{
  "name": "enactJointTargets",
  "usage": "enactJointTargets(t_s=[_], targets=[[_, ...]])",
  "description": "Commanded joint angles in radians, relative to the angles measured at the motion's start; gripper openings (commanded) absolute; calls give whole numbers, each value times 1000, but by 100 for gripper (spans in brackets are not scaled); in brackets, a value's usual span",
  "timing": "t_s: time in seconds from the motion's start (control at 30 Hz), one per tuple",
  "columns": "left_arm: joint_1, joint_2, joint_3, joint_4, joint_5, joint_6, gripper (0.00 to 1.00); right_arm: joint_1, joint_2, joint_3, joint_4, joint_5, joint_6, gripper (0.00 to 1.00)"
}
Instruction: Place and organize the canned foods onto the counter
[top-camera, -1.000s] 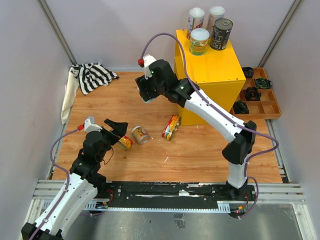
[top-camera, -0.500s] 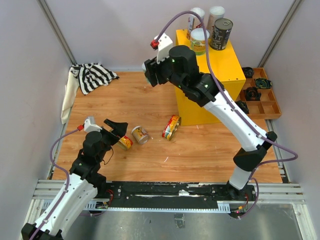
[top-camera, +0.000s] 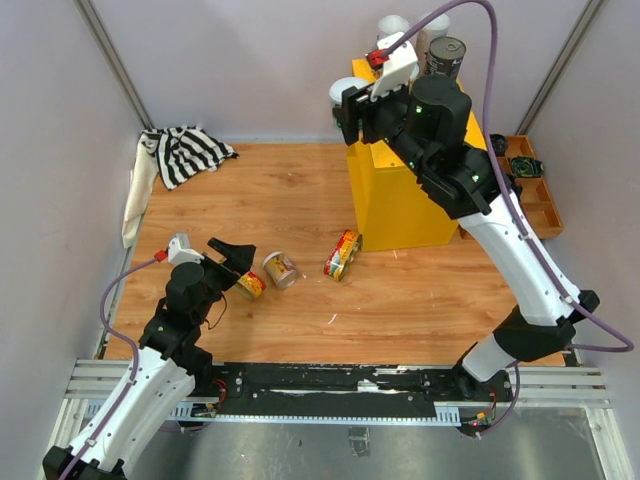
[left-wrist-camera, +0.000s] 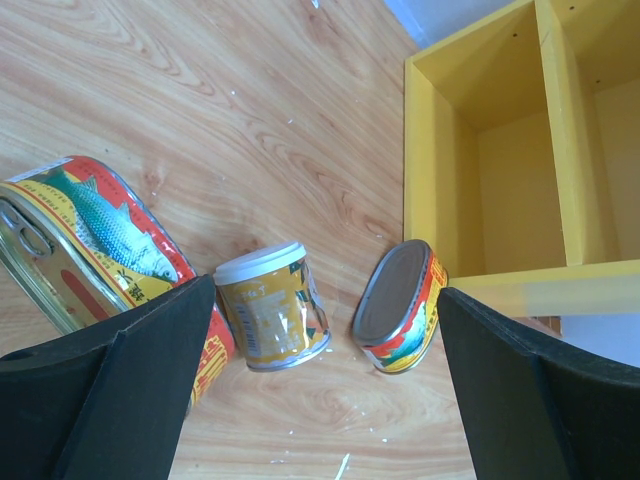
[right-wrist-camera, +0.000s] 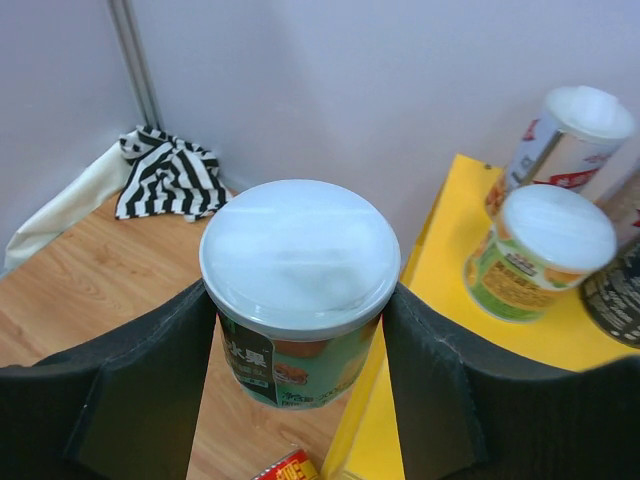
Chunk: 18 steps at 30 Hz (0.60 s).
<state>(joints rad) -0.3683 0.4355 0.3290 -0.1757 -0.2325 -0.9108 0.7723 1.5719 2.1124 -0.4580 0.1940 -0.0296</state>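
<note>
A short can (right-wrist-camera: 300, 260) w/ a flat white lid and dark green label is gripped upright in the right claw (right-wrist-camera: 300, 330), one black finger pressed to each side. It is held in the air at the left edge of the yellow cabinet (top-camera: 400, 195), approx. level w/ its top. Four more cans are seen standing on that top: two tall white-lidded ones (top-camera: 392, 24) at the back, a short green-and-beige one (right-wrist-camera: 545, 250) and a dark one (top-camera: 446, 62). Three are left lying on the wood table (top-camera: 300, 190): a yellow-red fish can (left-wrist-camera: 85, 250) just beside the left claw (top-camera: 232, 255), a small yellow white-lidded can (left-wrist-camera: 272, 305), and a round yellow-red can (left-wrist-camera: 400, 305) near the cabinet's foot. The left claw is held low and spread wide, w/ nothing in it. Vs. 0.5 s ago: the right claw and its can are found higher and further right, at the cabinet's top corner. The left arm and lying cans are unchanged.
</note>
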Motion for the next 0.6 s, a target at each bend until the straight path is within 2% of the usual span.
enactJointTargets(t_s=[0.0, 0.57], targets=[[9, -7, 23, 3, -5, -8, 98, -59, -71, -33, 116, 35, -16, 1], [9, 7, 18, 12, 1, -19, 98, -305, -203, -265, 235, 38, 25, 1]])
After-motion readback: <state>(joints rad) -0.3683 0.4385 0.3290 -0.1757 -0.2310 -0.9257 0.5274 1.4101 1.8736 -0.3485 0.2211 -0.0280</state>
